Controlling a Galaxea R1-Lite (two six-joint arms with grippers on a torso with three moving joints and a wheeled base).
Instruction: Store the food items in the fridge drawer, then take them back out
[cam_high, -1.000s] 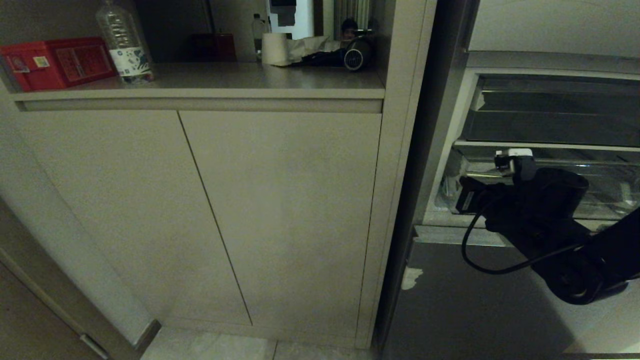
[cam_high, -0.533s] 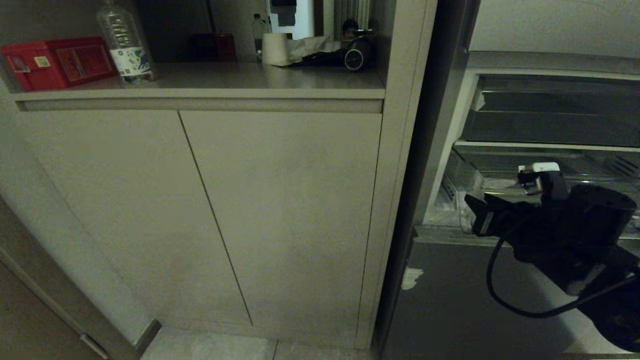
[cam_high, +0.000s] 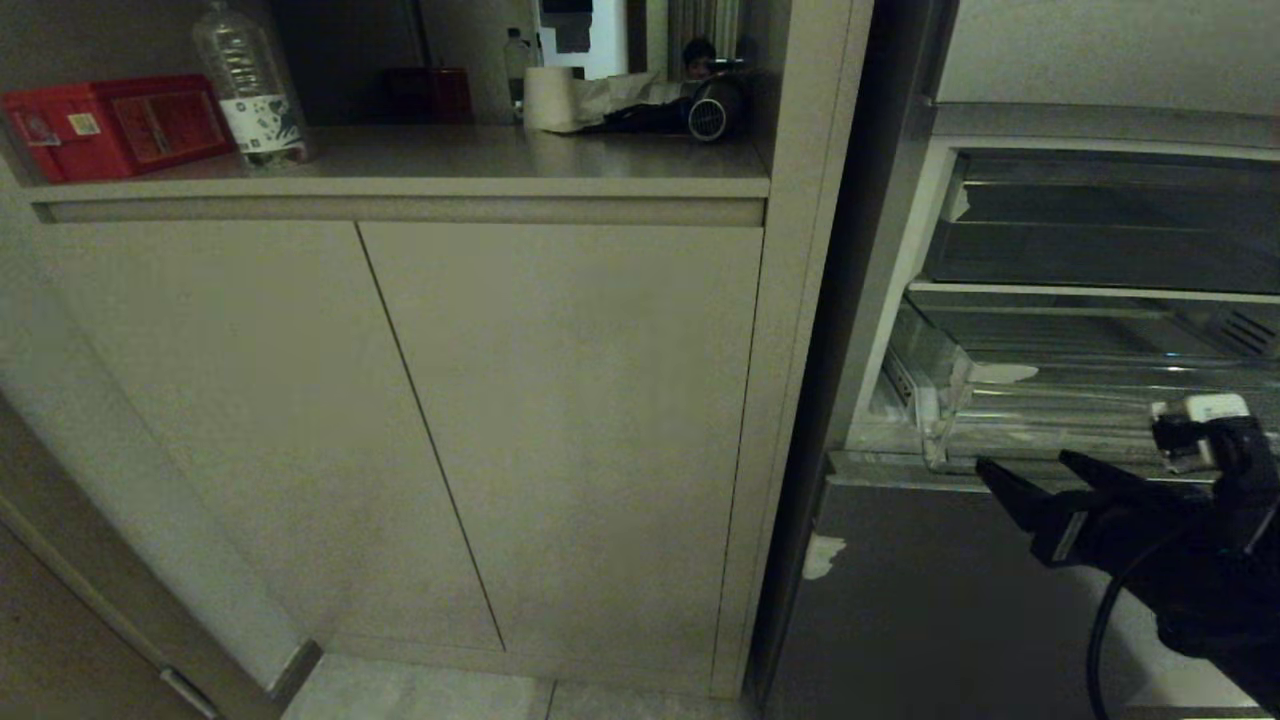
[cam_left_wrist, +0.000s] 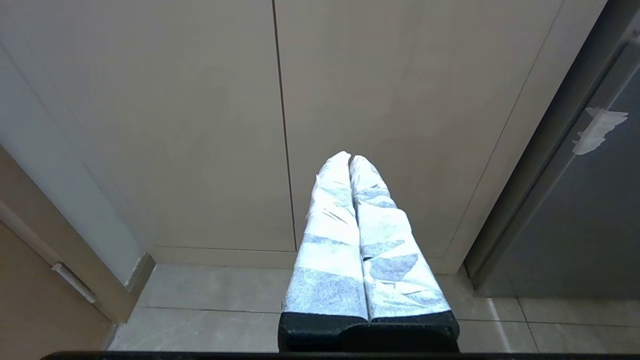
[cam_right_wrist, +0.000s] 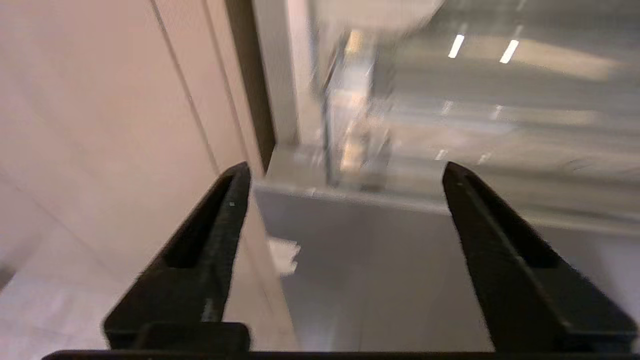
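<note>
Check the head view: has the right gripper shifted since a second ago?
Yes. The right gripper has pulled down and out of the clear plastic fridge drawer, now hanging before the grey steel door panel below it, open and empty.

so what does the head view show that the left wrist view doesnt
Only the head view shows the countertop with a red box and a clear bottle, the open fridge with its clear fridge drawer, and the right gripper, open, in front of the grey panel below the drawer.

Only the left wrist view shows the left gripper, its white-wrapped fingers shut and empty.

Both show the beige cabinet doors and the pale patch on the grey fridge panel.
</note>
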